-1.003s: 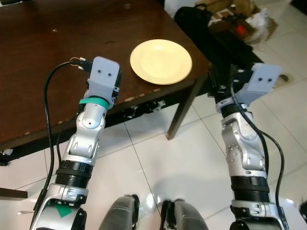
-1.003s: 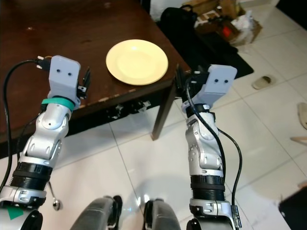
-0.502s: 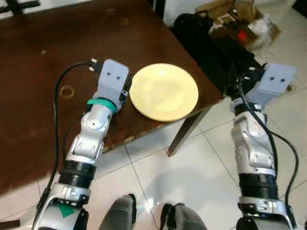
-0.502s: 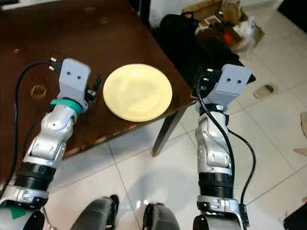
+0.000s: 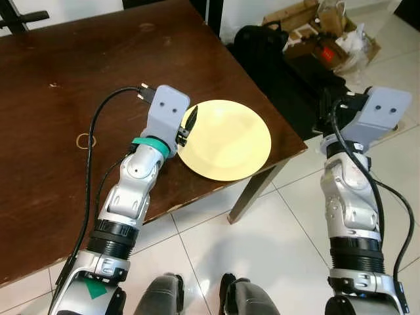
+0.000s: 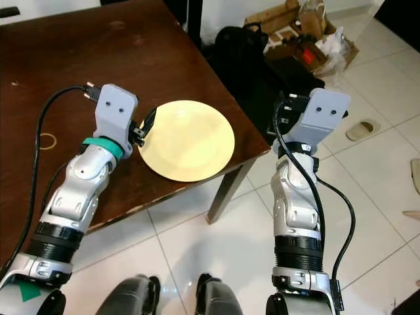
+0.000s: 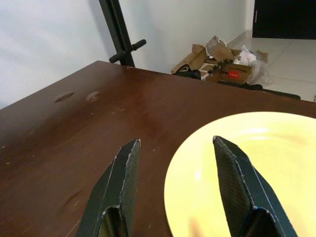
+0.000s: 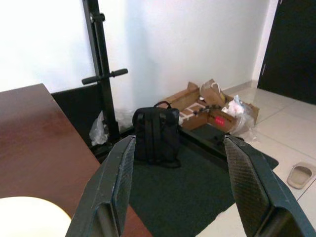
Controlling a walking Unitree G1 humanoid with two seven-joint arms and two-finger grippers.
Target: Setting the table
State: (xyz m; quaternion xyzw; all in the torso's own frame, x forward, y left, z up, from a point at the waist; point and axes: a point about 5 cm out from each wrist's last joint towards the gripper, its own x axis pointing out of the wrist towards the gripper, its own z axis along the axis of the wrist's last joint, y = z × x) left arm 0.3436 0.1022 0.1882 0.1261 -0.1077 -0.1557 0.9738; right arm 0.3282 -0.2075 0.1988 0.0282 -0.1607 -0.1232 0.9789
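Beside the table corner: the yellow plate lay on the dark table, just ahead of the left gripper.
Left gripper: fingers spread, one over the plate's rim, seemingly not touching.
Right gripper: spread, empty, off the table's edge.
Beyond it: black backpack, boxes, a slipper.

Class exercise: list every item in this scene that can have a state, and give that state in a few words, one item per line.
Yellow plate: empty, flat on the table by its corner, not gripped.
Left claw: open, its fingers astride the plate's rim.
Right claw: open, holding nothing, off the table's side.
Dark wooden table: bears the plate.
Black backpack: upright on the floor.
Cardboard boxes: open, on the floor.
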